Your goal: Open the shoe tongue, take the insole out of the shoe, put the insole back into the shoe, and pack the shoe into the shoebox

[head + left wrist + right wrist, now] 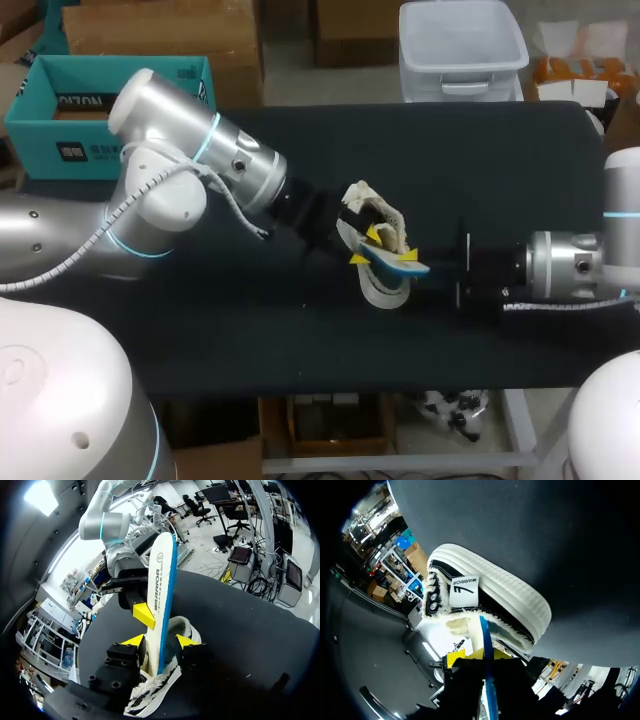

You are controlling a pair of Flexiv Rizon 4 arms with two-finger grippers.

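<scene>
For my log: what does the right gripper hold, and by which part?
The insole, by its flat faces, on the part sticking out of the shoe.

Even overhead light fills the head view: soft highlights gleam on the left arm [180, 150], and the black table [300, 340] swallows shadows. In the left wrist view a ceiling lamp [37, 495] glares white and the insole [160, 580] shines pale. In the right wrist view the right gripper [482, 657] is a dark silhouette beside the brightly lit shoe [510, 600].

Insole [396, 263] partly in shoe [377, 214] above table [300, 335]
</scene>
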